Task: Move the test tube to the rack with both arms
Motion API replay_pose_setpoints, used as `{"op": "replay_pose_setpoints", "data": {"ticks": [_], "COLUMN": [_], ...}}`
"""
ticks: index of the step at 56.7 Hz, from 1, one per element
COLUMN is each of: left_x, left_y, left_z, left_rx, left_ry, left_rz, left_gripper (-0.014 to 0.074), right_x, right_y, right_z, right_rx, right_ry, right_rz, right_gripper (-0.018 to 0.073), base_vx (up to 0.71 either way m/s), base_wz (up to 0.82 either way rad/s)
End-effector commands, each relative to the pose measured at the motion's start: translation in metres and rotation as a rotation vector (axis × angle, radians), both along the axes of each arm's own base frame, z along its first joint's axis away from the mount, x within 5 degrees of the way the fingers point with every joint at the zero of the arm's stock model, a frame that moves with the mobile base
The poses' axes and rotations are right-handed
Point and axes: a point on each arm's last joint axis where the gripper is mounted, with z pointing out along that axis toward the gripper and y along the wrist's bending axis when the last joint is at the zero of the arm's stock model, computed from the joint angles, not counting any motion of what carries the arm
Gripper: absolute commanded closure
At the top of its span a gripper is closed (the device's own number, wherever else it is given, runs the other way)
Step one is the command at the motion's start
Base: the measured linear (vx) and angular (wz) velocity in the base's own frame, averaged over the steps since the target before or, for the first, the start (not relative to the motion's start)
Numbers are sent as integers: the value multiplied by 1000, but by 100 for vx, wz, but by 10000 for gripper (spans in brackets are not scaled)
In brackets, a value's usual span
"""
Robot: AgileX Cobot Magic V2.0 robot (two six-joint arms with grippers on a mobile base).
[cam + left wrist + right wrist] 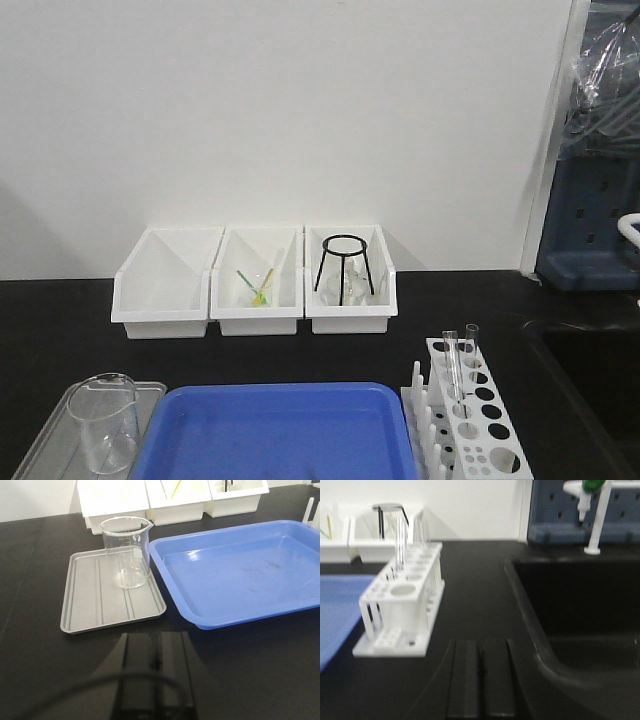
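Two test tubes (452, 362) are standing upright in the rack (480, 425), which is sitting on the black desk (60, 310) at the blue tray's (285, 430) three o'clock side. A clear beaker (126, 551) is resting on the grey tray (85, 605) at the blue tray's nine o'clock, with three white bins (255, 280) lining up at twelve o'clock. The left end effector (155, 665) and right end effector (481, 667) are hovering with fingers together, gripping nothing.
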Motion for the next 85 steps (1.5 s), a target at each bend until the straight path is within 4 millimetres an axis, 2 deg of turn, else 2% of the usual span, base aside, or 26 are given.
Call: {"op": "replay_pose_setpoints", "data": {"ticks": [1,18,85], "left_x": [0,0,0], "left_y": [0,0,0], "left_z": [18,18,18], "left_rx": [-29,-29,-29], "left_ry": [-122,-122,-122], "left_rz": [-3,-3,-3], "left_gripper": [437,437,437], "right_x": [0,-1,0], "right_y": [-1,-8,-7], "right_z": [-6,-7,-4], "right_rx": [-29,-18,17], "right_ry": [16,23,-12], "right_rz": [-9,-146,-136], "right_gripper": [570,570,570], "base_vx": [0,0,0], "base_wz": [0,0,0]}}
